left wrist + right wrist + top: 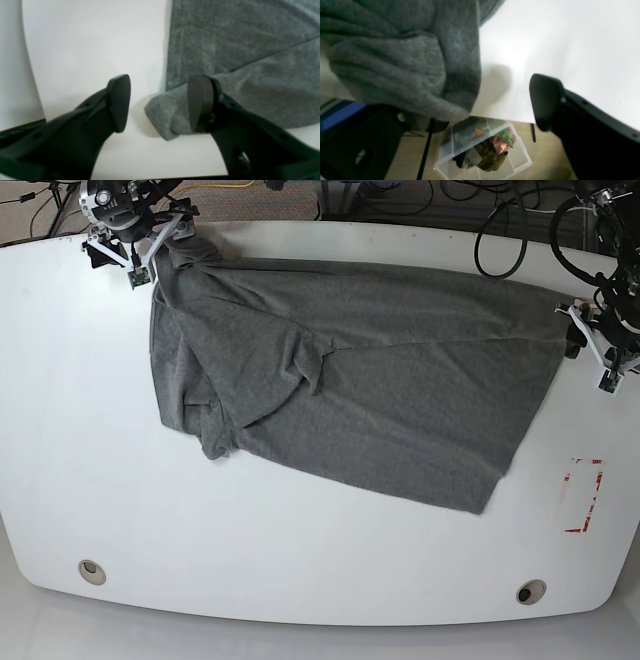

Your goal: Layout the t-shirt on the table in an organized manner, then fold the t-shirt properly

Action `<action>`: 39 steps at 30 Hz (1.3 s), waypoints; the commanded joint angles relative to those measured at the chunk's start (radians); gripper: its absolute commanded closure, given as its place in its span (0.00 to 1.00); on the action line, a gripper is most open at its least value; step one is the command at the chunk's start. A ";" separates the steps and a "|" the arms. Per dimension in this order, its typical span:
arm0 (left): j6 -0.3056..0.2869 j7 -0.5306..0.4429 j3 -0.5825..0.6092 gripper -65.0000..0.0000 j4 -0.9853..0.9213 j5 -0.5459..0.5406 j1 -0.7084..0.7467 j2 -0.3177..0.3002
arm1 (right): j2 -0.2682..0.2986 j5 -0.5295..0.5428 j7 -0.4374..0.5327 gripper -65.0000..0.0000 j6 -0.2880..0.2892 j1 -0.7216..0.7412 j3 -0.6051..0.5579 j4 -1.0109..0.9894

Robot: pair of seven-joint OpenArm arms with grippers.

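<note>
The grey t-shirt [380,380] lies spread unevenly across the white table [300,530], with folds bunched at its left side. My left gripper [582,340] is at the shirt's right edge. In the left wrist view it [160,100] stands open, and a corner of the t-shirt [162,117] lies between its fingers, against the right one [197,102]. My right gripper [150,265] is at the shirt's far left corner by the table's back edge. In the right wrist view the t-shirt [407,62] drapes over one finger and hides it. The other finger [545,100] stands far off over the bare table [570,37].
A red-and-white tape mark [583,495] is at the table's right. Two round holes [91,571] [530,591] sit near the front edge. Cables [500,230] run behind the table. On the floor below the back edge stands a clear plastic box [482,150] holding clothes.
</note>
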 commanded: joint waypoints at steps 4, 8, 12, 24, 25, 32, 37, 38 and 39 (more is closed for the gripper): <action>0.001 -0.017 -0.006 0.49 0.016 -0.006 -0.042 -0.018 | 0.025 0.025 0.011 0.20 -0.002 0.089 0.007 0.017; 0.001 -0.017 -0.006 0.49 0.013 -0.005 -0.076 -0.018 | 0.025 0.025 0.011 0.22 -0.002 0.154 0.007 0.016; 0.001 -0.017 -0.006 0.49 0.011 -0.005 -0.113 -0.016 | 0.024 0.025 0.011 0.21 -0.002 0.233 0.001 0.016; 0.002 -0.014 0.010 0.49 0.010 -0.003 -0.196 -0.016 | 0.024 -0.018 -0.047 0.21 -0.002 0.419 -0.016 -0.012; 0.002 -0.014 0.017 0.49 0.010 -0.003 -0.199 -0.016 | 0.024 -0.037 -0.081 0.21 -0.002 0.419 -0.031 -0.010; 0.002 -0.014 0.027 0.49 0.010 -0.003 -0.201 -0.018 | 0.025 -0.098 -0.147 0.21 -0.002 0.302 -0.058 0.016; 0.002 -0.014 0.027 0.49 0.010 -0.003 -0.201 -0.018 | 0.041 -0.109 -0.146 0.21 -0.002 0.278 -0.013 0.016; 0.002 -0.016 0.027 0.49 0.010 -0.003 -0.201 -0.016 | 0.044 -0.110 -0.146 0.21 -0.002 0.282 0.002 0.013; 0.002 -0.016 0.027 0.49 0.010 -0.003 -0.201 -0.016 | 0.047 -0.110 -0.146 0.21 -0.002 0.289 0.012 0.011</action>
